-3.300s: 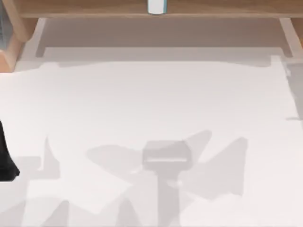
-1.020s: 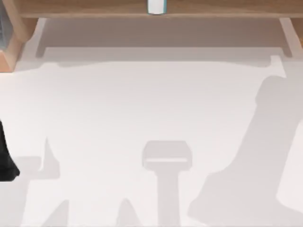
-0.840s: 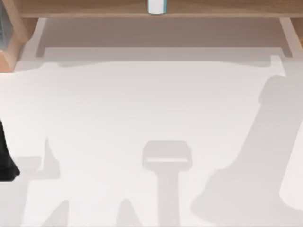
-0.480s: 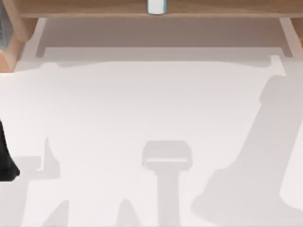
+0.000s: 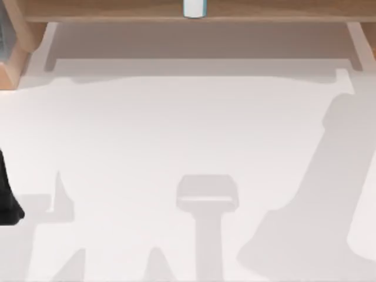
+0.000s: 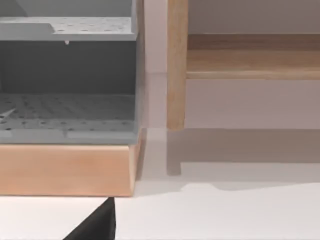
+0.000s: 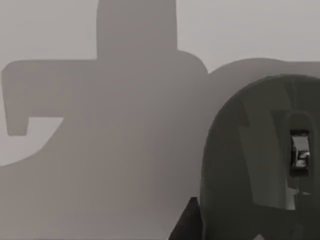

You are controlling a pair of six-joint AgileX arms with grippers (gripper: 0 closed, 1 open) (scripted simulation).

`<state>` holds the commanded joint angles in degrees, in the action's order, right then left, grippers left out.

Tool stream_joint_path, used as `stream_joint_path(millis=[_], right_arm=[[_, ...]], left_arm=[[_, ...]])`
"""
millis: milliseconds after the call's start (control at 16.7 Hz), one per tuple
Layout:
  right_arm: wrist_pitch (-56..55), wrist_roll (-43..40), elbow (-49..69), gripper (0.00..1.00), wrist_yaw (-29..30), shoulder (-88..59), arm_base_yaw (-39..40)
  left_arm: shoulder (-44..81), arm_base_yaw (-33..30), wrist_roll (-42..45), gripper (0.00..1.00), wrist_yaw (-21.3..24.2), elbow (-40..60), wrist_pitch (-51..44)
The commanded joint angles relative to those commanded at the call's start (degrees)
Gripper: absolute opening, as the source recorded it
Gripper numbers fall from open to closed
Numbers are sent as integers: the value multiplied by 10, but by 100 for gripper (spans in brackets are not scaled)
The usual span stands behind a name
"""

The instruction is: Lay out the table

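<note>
While the tabletop (image 5: 176, 129) spans nearly the whole top view, it is plain white and carries grey shadows (image 5: 294, 235) toward 4 and 6 o'clock.

- 12 o'clock edge: wooden rail (image 5: 117, 10) along the far side, with a small white and teal cylinder (image 5: 194, 8) standing at its middle.
- 9 o'clock edge: dark part of the left arm (image 5: 7, 197), low over the tabletop.
- Left wrist view: black tip of the left end effector (image 6: 97, 227) above the white surface. It faces a grey perforated rack (image 6: 67, 107) set in a wooden frame (image 6: 67, 170), with a wooden post (image 6: 176, 65) just beside it. Clenched or released: cannot tell.
- Right wrist view: dark tip of the right end effector (image 7: 189, 220) close beside a glossy dark domed object (image 7: 250, 165) on shadowed tabletop. Touching or apart: cannot tell. Grip state: cannot tell.
</note>
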<state>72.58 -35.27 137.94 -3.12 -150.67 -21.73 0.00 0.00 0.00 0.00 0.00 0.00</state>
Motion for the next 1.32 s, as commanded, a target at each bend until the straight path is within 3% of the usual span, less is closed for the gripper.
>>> stream_joint_path(millis=[120, 180, 840, 1320], right_arm=[[0, 0, 0, 2, 0, 0, 0], [0, 0, 0, 0, 0, 0, 0], [2, 0, 3, 0, 2, 15, 0], [-27, -1, -90, 0, 41, 201, -6]], left_arm=[[0, 0, 0, 100, 0, 0, 0], [0, 0, 0, 100, 0, 0, 0], [0, 0, 0, 100, 0, 0, 0], [0, 0, 0, 100, 0, 0, 0]])
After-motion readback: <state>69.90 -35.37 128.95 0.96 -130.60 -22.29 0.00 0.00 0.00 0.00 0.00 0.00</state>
